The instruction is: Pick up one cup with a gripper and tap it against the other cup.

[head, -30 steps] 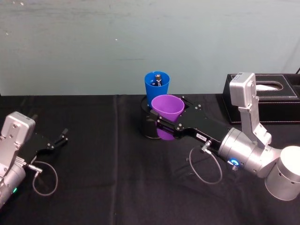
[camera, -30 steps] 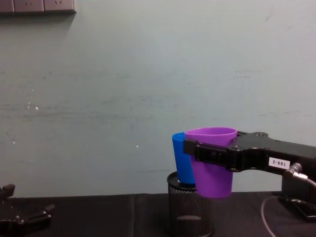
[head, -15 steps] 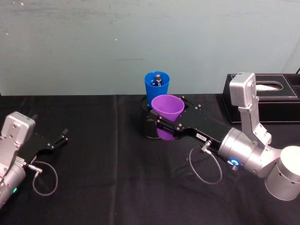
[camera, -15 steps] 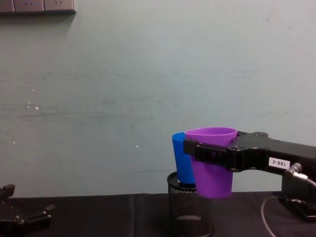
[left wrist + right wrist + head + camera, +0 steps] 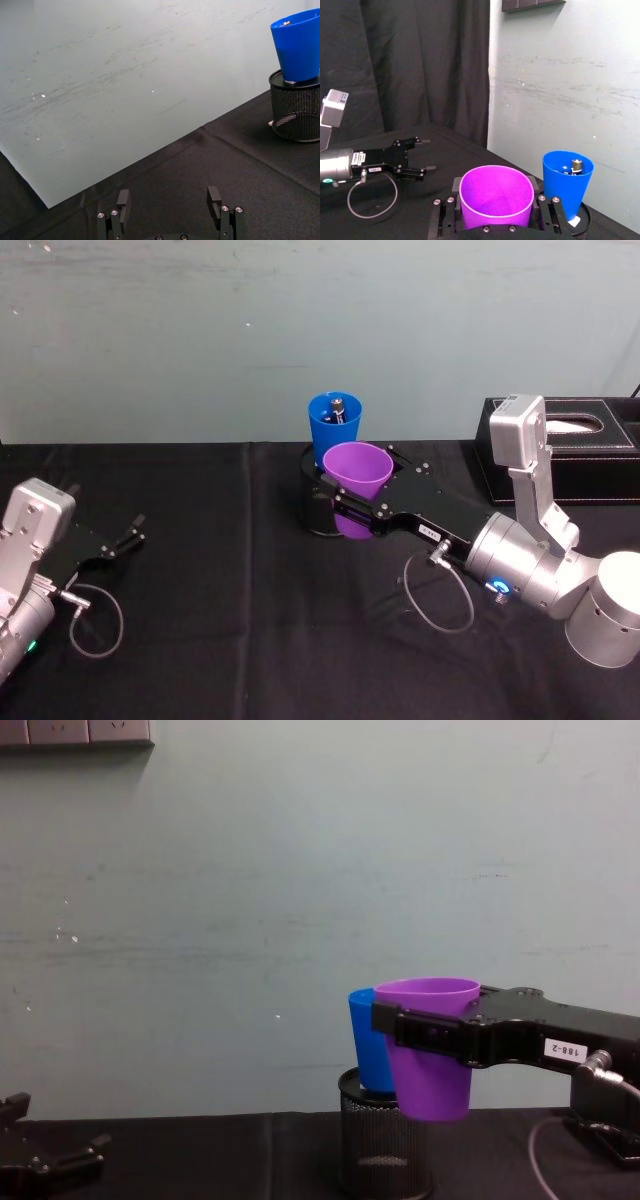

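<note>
I see the right gripper [image 5: 360, 492], a long black flat-jawed tool on a silver wrist with a blue light ring, holding the purple plastic tapered tumbler [image 5: 357, 472] upright in the air. The tumbler hangs on the near, robot-facing side of the black mesh holder [image 5: 316, 508]. The gripper's fingers [image 5: 544, 212] pinch the tumbler's smooth wall from both sides, a little below its wide rim.

From the chest camera, the purple tumbler's base hangs a little lower than the mesh holder's rim [image 5: 385, 1082], clear of the black cloth-covered table [image 5: 230, 590].

The bright blue plastic tapered tumbler [image 5: 335, 420] stands upright on top of the mesh holder with a small metal-topped object [image 5: 576, 164] inside it. The purple tumbler sits just beside it, and I cannot tell whether the two walls touch.

The left gripper [image 5: 125, 538] rests low over the table, well to the left of the mesh holder, with its fingers [image 5: 122, 201] spread and nothing between them.

A black tissue box [image 5: 590, 445] sits to the holder's right.
</note>
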Tool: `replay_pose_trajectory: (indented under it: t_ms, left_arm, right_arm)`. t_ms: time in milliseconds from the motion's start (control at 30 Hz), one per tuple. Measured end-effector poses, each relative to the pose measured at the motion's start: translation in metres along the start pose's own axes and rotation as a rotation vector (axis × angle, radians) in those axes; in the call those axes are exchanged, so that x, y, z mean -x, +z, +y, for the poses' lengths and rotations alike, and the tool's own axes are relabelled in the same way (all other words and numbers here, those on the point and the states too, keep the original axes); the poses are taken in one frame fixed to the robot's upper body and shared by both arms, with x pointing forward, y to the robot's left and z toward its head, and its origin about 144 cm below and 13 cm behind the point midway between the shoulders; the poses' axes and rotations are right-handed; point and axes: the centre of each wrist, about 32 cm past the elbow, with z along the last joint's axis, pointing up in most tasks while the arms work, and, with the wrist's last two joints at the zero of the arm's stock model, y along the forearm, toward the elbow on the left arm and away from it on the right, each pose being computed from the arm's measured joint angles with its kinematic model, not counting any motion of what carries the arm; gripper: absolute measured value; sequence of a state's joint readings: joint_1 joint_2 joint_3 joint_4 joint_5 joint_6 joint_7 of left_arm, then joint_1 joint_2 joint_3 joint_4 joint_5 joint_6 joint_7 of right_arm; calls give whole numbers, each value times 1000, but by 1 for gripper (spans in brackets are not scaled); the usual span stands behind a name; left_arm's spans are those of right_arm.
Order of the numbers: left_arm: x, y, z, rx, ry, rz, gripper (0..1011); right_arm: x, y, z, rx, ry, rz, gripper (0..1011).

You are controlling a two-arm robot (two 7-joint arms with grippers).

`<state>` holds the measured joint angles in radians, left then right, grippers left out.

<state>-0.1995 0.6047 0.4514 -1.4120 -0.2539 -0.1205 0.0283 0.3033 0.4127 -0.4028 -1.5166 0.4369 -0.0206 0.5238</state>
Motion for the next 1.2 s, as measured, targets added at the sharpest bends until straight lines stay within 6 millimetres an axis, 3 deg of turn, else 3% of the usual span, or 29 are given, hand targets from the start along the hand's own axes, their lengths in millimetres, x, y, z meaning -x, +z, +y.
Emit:
replay_pose_trajectory:
  t_ms: [1200]
  left_arm:
    - [0, 0, 0, 0, 0, 0, 1000]
  right_arm:
    - [0, 0, 0, 0, 0, 0, 746]
